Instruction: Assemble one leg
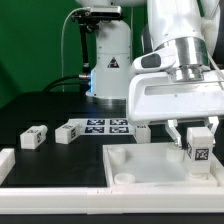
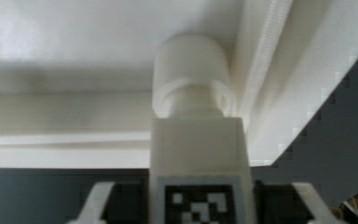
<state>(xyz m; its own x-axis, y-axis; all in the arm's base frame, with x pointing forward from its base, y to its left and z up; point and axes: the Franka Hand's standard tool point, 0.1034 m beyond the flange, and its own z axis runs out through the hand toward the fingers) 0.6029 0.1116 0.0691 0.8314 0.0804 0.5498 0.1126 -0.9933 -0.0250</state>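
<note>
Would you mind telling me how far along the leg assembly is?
Done: the gripper has the leg clamped. In hand: it holds that leg at a corner of the white panel. Left: seating it in a socket, which I cannot confirm; three more legs lie aside.

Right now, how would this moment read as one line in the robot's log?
hand: shut on leg | leg: over corner of white panel | seated: cannot tell | other legs: three, lying loose

leg (image 1: 199,146) over panel (image 1: 140,172), exterior view's right | marker board (image 1: 105,126) behind panel | spare legs (image 1: 68,131) beside board
</note>
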